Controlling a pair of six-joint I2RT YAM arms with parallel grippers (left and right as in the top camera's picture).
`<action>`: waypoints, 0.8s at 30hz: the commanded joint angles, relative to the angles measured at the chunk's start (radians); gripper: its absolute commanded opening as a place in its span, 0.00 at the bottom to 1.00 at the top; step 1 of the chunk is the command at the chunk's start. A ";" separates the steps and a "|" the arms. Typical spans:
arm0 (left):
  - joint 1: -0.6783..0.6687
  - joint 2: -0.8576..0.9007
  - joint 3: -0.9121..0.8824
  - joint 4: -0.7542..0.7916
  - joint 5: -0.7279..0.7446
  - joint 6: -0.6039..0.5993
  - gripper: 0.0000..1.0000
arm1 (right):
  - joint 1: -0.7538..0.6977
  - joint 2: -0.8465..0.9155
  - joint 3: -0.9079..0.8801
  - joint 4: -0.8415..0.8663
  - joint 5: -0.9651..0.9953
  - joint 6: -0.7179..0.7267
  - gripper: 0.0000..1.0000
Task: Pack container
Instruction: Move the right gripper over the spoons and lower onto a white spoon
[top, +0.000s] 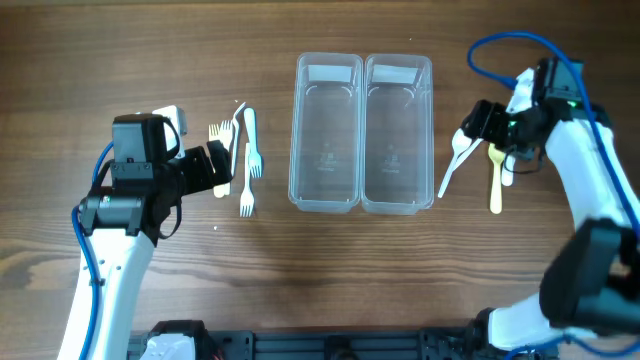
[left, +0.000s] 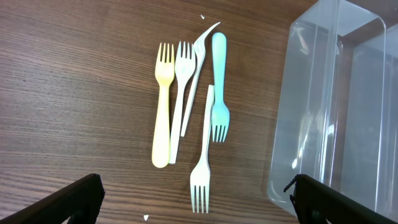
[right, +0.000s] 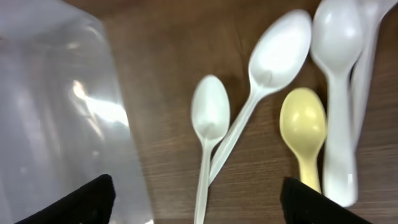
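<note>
Left gripper (left: 196, 183) and right gripper (right: 197, 182) both gape empty, so best pinch a white fork (left: 203, 149) and small white spoon (right: 209, 118) crosswise by their handles, then drop them into the container (top: 362, 120).

Glossy clear plastic container (top: 363, 130), matt wood-grain table (top: 300, 280), smooth plastic forks (left: 163, 112), spoons (right: 277, 53)

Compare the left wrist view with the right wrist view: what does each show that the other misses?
Left wrist only: a yellow fork, a pale blue fork and white forks. Right wrist only: a yellow spoon and white spoons. Both: the clear container at the frame's edge, on the wooden table.
</note>
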 joint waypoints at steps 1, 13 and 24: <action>0.008 0.006 0.021 0.000 0.015 0.019 1.00 | 0.001 0.061 0.014 0.000 0.018 0.043 0.70; 0.008 0.006 0.021 0.000 0.015 0.019 1.00 | 0.136 0.190 0.014 0.105 0.129 0.084 0.67; 0.008 0.006 0.021 0.000 0.016 0.019 1.00 | 0.136 0.229 0.014 0.102 0.161 0.110 0.63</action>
